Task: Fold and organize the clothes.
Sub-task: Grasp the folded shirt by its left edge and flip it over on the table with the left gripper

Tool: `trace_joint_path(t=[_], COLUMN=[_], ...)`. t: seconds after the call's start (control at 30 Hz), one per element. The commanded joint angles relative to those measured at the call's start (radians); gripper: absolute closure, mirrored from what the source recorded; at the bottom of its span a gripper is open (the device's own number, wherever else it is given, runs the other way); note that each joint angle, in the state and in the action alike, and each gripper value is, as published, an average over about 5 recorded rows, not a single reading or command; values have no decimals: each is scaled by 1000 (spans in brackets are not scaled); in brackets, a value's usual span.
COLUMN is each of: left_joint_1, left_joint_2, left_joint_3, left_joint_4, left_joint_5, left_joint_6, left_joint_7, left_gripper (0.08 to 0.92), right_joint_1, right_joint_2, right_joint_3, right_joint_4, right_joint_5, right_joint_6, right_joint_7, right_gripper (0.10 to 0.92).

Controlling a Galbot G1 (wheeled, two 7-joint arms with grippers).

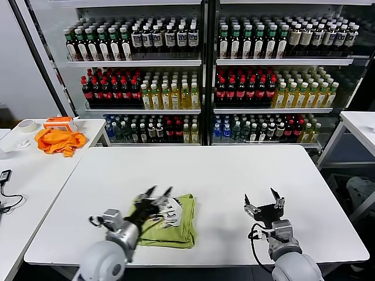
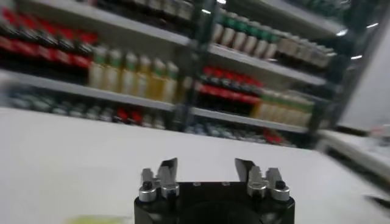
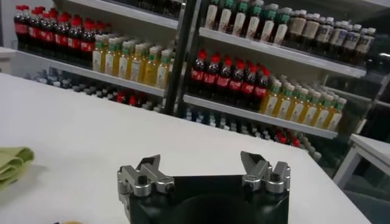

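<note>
The lime T-shirt (image 1: 176,220) lies folded into a small rectangle near the front edge of the white table (image 1: 211,175), its white printed graphic facing up. My left gripper (image 1: 157,192) hovers over the shirt's left part, open, with nothing between its fingers; the left wrist view shows the same gripper (image 2: 207,165) empty and a sliver of the shirt (image 2: 97,220) below it. My right gripper (image 1: 262,198) stands open and empty over bare table to the right of the shirt. An edge of the shirt (image 3: 13,163) shows in the right wrist view, well apart from that gripper (image 3: 201,161).
Shelves of bottled drinks (image 1: 199,82) fill the back. A side table (image 1: 35,170) on the left holds an orange cloth (image 1: 58,140), a roll of tape (image 1: 26,125) and a cable (image 1: 6,187). Another table corner (image 1: 360,126) stands at the right.
</note>
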Motion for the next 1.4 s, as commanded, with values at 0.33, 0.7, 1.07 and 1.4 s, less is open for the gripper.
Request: trace_joint_path(t=[0.33, 0.7, 1.07, 1.4], left_joint_1=[158, 119, 124, 90], left_joint_2=[-15, -17, -23, 48], left_joint_3=[-113, -78, -77, -179], left_joint_4=[95, 125, 121, 81], left_joint_5=[227, 189, 172, 243], left_joint_6=[70, 44, 38, 19], left_joint_7=[-9, 18, 61, 32], left_gripper=[178, 259, 579, 858], right_joint_1=[12, 21, 31, 54], right_joint_2=[-2, 0, 4, -3], right_joint_3=[4, 0, -2, 3], right_joint_4=[-10, -6, -1, 6], right_joint_5=[4, 7, 17, 34], right_joint_6=[-1, -9, -14, -21], right_joint_7=[-7, -8, -6, -9], right_gripper=[203, 203, 203, 203])
